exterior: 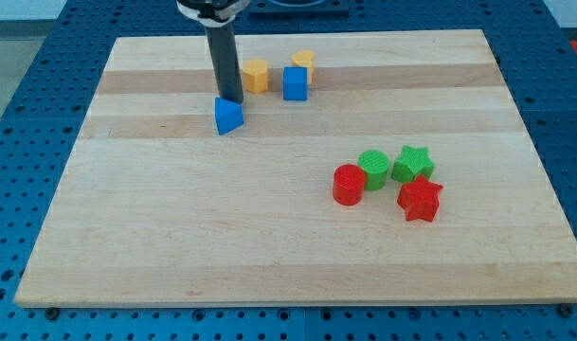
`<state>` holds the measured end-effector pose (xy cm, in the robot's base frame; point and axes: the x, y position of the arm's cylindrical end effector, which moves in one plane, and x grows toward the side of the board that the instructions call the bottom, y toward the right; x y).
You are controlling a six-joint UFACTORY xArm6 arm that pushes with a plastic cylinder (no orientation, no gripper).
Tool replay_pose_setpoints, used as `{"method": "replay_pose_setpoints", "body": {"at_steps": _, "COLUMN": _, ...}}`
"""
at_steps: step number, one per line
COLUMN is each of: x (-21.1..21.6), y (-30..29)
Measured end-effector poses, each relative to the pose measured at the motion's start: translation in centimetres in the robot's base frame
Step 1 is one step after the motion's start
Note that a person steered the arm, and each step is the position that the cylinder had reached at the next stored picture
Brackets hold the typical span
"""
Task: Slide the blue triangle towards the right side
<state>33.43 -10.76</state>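
Observation:
The blue triangle [228,116] lies on the wooden board [269,237] in the upper left part of the view. My tip [229,98] stands just above it in the view, touching or almost touching its top edge. The dark rod rises from there to the view's top edge.
A yellow hexagon block [256,76], a blue cube [295,83] and another yellow block [303,63] sit just to the right of the rod. A red cylinder [349,185], green cylinder [373,169], green star [413,164] and red star [420,200] cluster at the right centre.

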Motion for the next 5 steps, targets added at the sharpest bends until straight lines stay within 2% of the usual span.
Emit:
{"method": "replay_pose_setpoints", "body": {"at_steps": 1, "x": 0.4, "y": -2.8}}
{"method": "replay_pose_setpoints", "body": {"at_steps": 2, "x": 3.7, "y": -4.4}}
{"method": "replay_pose_setpoints", "body": {"at_steps": 3, "x": 4.2, "y": -4.7}}
{"method": "replay_pose_setpoints", "body": {"at_steps": 4, "x": 4.2, "y": -2.3}}
{"method": "replay_pose_setpoints", "body": {"at_steps": 5, "x": 4.3, "y": 2.7}}
